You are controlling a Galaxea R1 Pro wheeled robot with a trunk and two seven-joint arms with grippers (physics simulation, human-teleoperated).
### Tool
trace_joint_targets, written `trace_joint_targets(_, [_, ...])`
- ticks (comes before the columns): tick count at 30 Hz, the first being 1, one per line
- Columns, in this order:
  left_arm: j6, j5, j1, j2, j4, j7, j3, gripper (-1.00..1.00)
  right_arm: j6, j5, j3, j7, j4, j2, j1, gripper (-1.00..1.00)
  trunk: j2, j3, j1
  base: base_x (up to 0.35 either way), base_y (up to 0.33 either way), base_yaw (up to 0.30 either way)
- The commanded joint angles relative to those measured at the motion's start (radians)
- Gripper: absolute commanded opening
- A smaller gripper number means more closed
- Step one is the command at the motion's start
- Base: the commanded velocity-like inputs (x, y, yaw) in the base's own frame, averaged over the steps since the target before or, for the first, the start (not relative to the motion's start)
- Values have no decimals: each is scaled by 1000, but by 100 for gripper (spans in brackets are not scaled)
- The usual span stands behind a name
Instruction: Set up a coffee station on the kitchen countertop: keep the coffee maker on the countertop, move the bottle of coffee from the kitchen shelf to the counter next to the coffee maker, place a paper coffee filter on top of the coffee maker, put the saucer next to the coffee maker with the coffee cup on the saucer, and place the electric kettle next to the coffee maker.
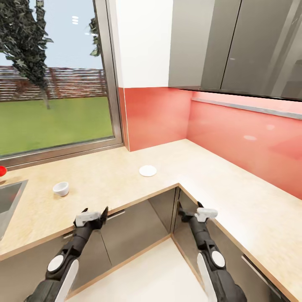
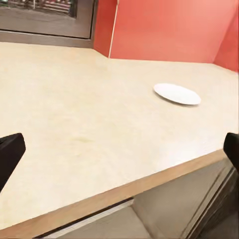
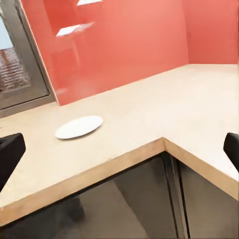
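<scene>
Both grippers were open & empty; coffee cup point(image 1: 61, 188) sat just ahead-left of L gripper point(image 1: 93, 214), saucer point(image 1: 147, 170) farther ahead-right, so L was nearer.

Left gripper point(image 1: 95, 212) and right gripper point(image 1: 189, 208) — both agape, empty.

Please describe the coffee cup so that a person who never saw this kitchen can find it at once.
Start at the big window and look down to the kitchen countertop below it. The coffee cup stands there alone, right of the sink. It is a small white bowl shape, taller than the flat white saucer farther right.
</scene>
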Motion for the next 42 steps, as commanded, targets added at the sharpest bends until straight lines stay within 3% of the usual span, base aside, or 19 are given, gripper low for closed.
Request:
trace_joint_targets(1, [25,24,-16,2,-15,-6,1,100,8,-37,-3,8,-2,1,-26,100,-2,-2,1,0,0,0])
trace_joint_targets(3, [113,61,-68,12,-33,-6,3,100,63,-76,-3,8,-3,1,-85,100,-2,-2,1,0,0,0])
trace_joint_targets(7, [275,107,-194,26,-24,-11,38,100,242,-91,-3,8,-2,1,-196,100,-2,-2,1,0,0,0])
trace_joint_targets(8, [347,115,-255,39,-14,-12,68,100,332,-93,-4,8,-3,1,-255,100,-2,-2,1,0,0,0])
trace_joint_targets(10, [425,118,-314,59,0,-12,87,100,421,-93,-4,8,-4,1,-310,100,-2,-2,1,0,0,0])
trace_joint_targets(15, [598,121,-445,138,86,-26,98,100,626,-87,-4,8,5,-3,-428,100,-2,-2,1,0,0,0])
trace_joint_targets(17, [636,119,-498,167,156,-59,95,100,685,-85,-4,8,12,-5,-469,100,-2,-2,1,0,0,0])
trace_joint_targets(18, [657,115,-542,183,227,-116,92,100,733,-88,-8,10,7,-7,-495,100,-2,-2,1,0,0,0])
trace_joint_targets(21, [671,109,-563,191,275,-202,89,100,765,-92,-10,16,-32,-18,-509,100,-2,-2,1,0,0,0])
trace_joint_targets(22, [674,107,-563,193,284,-220,88,100,771,-93,-10,19,-45,-35,-511,100,-2,-2,1,0,0,0])
trace_joint_targets(28, [691,104,-561,193,285,-233,83,100,778,-94,-7,20,-37,-51,-511,100,-2,-2,1,0,0,0])
trace_joint_targets(35, [692,64,-560,186,286,-234,34,100,844,-95,-6,20,-37,-51,-510,100,-2,-2,1,14,0,0])
trace_joint_targets(42, [693,62,-560,182,288,-235,34,100,874,-97,-6,32,-39,-48,-509,100,-2,-2,1,280,0,0])
